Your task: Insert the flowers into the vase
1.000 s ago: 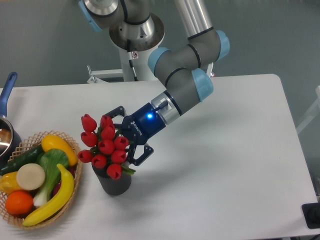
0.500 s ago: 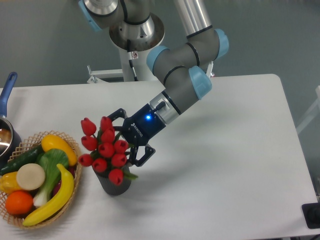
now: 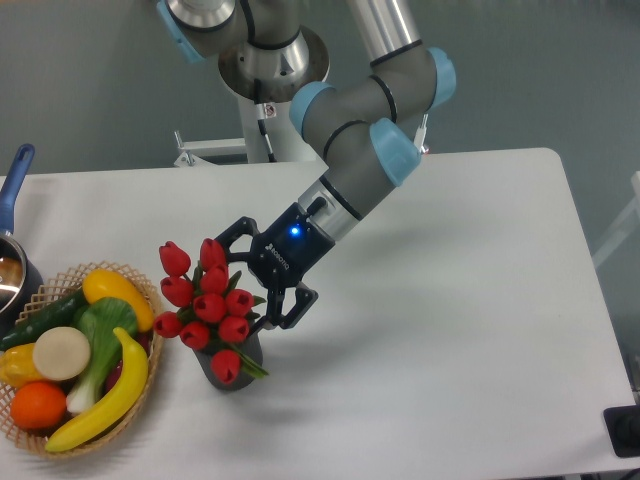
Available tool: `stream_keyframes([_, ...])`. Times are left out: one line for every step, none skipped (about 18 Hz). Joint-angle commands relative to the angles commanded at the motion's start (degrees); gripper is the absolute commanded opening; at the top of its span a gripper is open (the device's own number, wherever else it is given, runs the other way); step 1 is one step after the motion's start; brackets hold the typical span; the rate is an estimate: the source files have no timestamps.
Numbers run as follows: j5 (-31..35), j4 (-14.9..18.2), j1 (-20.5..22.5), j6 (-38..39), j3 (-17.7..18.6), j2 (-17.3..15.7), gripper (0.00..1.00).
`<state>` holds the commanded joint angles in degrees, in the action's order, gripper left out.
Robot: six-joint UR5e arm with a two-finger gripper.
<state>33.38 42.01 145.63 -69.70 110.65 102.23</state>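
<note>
The flowers [image 3: 208, 305], a bunch of red closed tulips with green leaves, lean to the left over the vase [image 3: 237, 366]. Their stems go down into the mouth of this small dark grey cylinder. The lowest tulip head hangs in front of the vase's rim. My gripper [image 3: 256, 282] reaches in from the upper right. Its two black fingers [image 3: 292, 305] stand wide apart on either side of the bunch's leafy lower part. The fingertips are partly hidden behind the tulips.
A woven basket [image 3: 147, 300] with a banana, an orange, a cucumber and other fruit and vegetables stands just left of the vase. A pot with a blue handle [image 3: 14, 180] sits at the left edge. The robot base [image 3: 270, 70] is at the back.
The gripper has tilted and shifted slightly lower. The flowers have sunk lower and leaned further left, with the lowest tulip now in front of the vase.
</note>
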Motion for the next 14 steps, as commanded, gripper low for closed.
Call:
stream_keyframes([1.9, 0.0, 0.1, 0.0, -0.2, -1.1, 1.00])
stream_keyframes([4.9, 0.0, 0.3, -0.1, -0.4, -2.2, 1.00])
stream_keyframes([8.8, 0.0, 0.4, -0.1, -0.8, -3.2, 1.00])
stream_keyframes([13.1, -0.1, 0.6, -0.2, -1.3, -4.1, 1.00])
stream_keyframes([16.9, -0.1, 0.6, -0.6, -1.8, -5.0, 1.00])
stream_keyframes([19.7, -0.2, 0.7, -1.3, -2.6, -5.5, 1.00])
stream_keyframes([21.2, -0.2, 0.8, -1.8, -3.7, -5.5, 1.00])
stream_keyframes([22.2, -0.2, 1.2, -1.8, -4.7, -5.5, 1.00])
stream_keyframes([23.6, 0.0, 1.5, -1.7, -5.8, -5.6, 1.00])
stream_keyframes([26.3, 0.1, 1.8, -1.7, -6.0, -6.3, 1.00])
stream_keyframes([30.2, 0.1, 2.3, -1.8, -5.7, -7.3, 1.00])
stream_keyframes([34.4, 0.2, 2.5, -1.8, -5.7, -7.9, 1.00])
stream_keyframes([38.1, 0.3, 2.7, -1.9, -5.6, -8.3, 1.00])
stream_keyframes([40.6, 0.3, 2.9, -2.0, -5.6, -8.7, 1.00])
